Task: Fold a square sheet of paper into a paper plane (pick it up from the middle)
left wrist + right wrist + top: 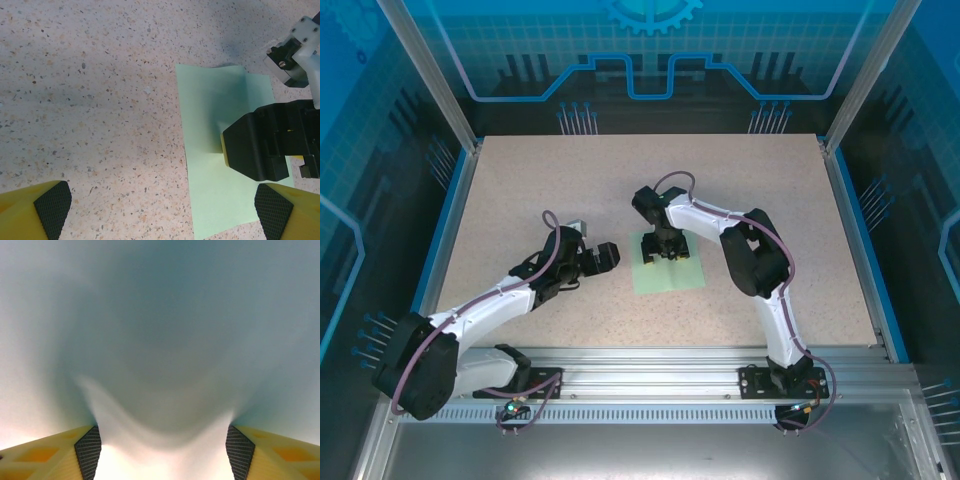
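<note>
One square sheet of paper (670, 278) bulges up inside the right claw (160, 447).

Robot lab cell here: speckled table (540, 190), aluminium frame posts (430, 70), blue gear-printed panels (720, 40), mounting rail (650, 362) at the near edge.

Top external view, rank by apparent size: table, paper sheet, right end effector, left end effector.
1. table
2. square sheet of paper
3. right end effector and left end effector, too alike to rank
</note>
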`<state>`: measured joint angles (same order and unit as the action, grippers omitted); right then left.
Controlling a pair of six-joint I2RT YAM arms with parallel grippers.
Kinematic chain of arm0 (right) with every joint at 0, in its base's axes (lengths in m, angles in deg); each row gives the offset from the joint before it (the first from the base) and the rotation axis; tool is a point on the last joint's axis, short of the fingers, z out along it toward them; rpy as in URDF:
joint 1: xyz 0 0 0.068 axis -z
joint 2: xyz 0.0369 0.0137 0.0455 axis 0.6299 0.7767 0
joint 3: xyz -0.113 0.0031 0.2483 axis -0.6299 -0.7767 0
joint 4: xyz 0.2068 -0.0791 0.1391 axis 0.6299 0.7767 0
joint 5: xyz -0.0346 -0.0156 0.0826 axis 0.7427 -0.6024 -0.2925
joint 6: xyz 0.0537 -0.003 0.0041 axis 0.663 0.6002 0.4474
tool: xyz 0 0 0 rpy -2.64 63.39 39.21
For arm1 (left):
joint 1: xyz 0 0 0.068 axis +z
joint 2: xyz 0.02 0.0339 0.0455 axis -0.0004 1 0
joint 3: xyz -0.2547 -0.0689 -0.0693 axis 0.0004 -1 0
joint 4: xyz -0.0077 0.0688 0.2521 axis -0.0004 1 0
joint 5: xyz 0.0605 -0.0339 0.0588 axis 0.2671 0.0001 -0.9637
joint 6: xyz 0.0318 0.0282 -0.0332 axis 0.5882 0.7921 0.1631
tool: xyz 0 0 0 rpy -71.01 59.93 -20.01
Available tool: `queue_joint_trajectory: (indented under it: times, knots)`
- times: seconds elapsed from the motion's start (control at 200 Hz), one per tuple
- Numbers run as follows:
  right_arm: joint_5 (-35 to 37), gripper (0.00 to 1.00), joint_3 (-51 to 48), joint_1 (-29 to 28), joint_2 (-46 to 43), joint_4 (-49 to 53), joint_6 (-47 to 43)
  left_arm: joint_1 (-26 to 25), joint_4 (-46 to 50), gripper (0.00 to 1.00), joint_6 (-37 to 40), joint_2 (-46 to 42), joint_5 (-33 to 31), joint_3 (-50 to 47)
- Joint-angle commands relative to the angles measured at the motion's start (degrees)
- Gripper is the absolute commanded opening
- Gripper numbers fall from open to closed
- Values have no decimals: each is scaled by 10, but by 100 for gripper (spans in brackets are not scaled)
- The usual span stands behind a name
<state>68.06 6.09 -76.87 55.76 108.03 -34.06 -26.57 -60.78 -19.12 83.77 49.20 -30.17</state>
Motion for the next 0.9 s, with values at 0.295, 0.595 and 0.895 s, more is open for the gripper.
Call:
queue_joint_trajectory:
  times: [0.295,0.595,0.895]
  knots:
    - [-12,44,-11,3,-8,-1,-16,7,24,98,11,1,7,27]
    - [-32,28,-49,3,-97,-35,-15,6,29,98,8,-2,6,30]
    - [-227,28,-159,28,-226,-197,2,7,37,98,-1,-16,9,32]
